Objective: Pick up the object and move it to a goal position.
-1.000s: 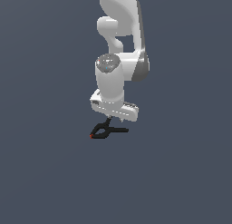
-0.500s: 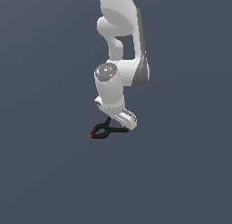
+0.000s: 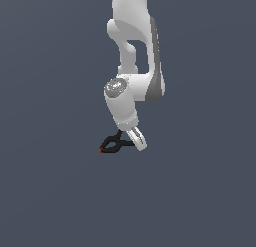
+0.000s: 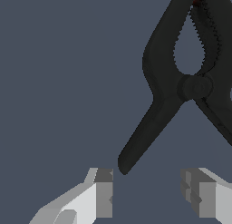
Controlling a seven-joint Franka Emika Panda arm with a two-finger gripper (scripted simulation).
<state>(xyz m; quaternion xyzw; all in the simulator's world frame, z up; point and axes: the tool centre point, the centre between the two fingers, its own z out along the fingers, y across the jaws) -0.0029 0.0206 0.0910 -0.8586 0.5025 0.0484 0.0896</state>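
The black spring clamp (image 3: pixel 113 143) lies on the grey floor, its red-tipped jaw pointing to the exterior view's left. My gripper (image 3: pixel 133 139) hangs low at the clamp's handle end, on the exterior view's right of it. In the wrist view the clamp (image 4: pixel 168 82) fills much of the picture with its handles splayed. The end of one handle lies just in front of the gap between my fingers (image 4: pixel 103 191). My gripper (image 4: pixel 149 191) is open and holds nothing. No goal marker shows.
The plain grey floor (image 3: pixel 50 191) spreads on all sides with nothing else on it. The white arm (image 3: pixel 132 51) stands above and behind the clamp.
The hand has turned about its axis, from broadside to nearly edge-on in the exterior view, and has sunk closer to the clamp's handles. The clamp has not moved.
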